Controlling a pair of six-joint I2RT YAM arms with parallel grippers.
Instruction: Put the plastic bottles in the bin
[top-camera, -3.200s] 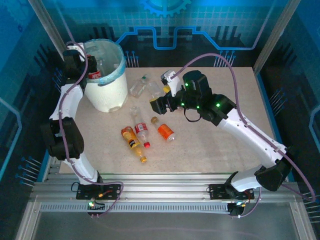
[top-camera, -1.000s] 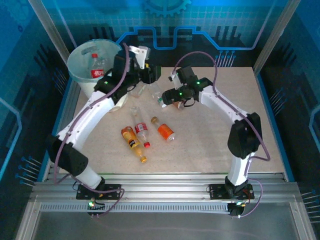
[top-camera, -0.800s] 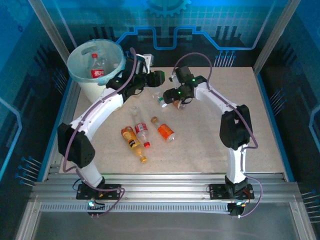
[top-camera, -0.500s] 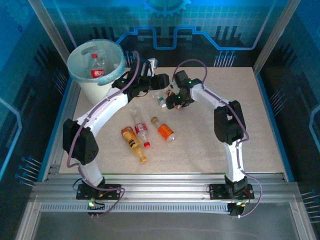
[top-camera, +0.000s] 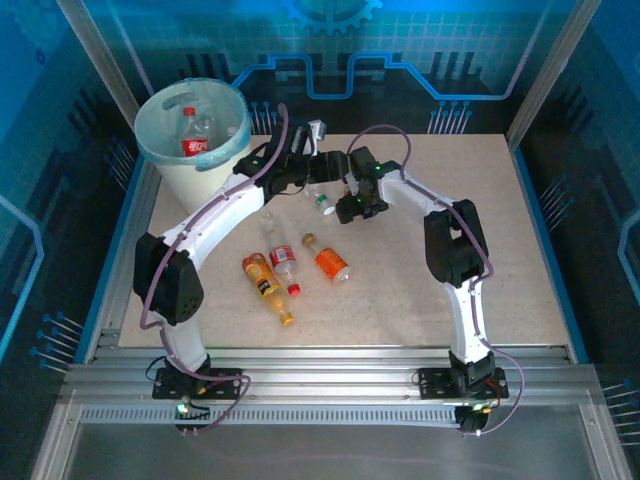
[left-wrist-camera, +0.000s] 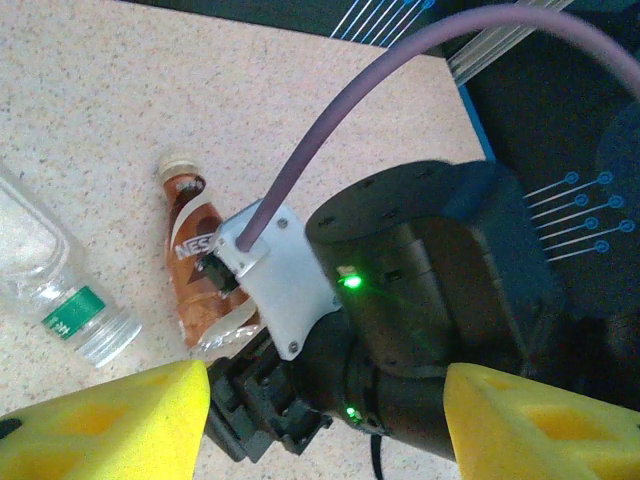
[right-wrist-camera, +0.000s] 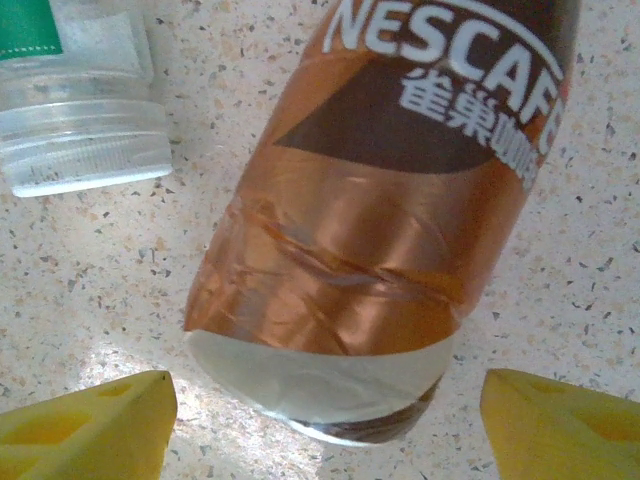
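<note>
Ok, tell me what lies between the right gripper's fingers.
The brown Nescafe bottle lies on the table between the right gripper's fingers, untouched, a strip of bare table either side. The right wrist view shows it.

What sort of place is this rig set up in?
Probably a robot lab or demo cell: speckled table inside an aluminium frame, blue circuit-print wall panels, slotted mounting rails in front.
</note>
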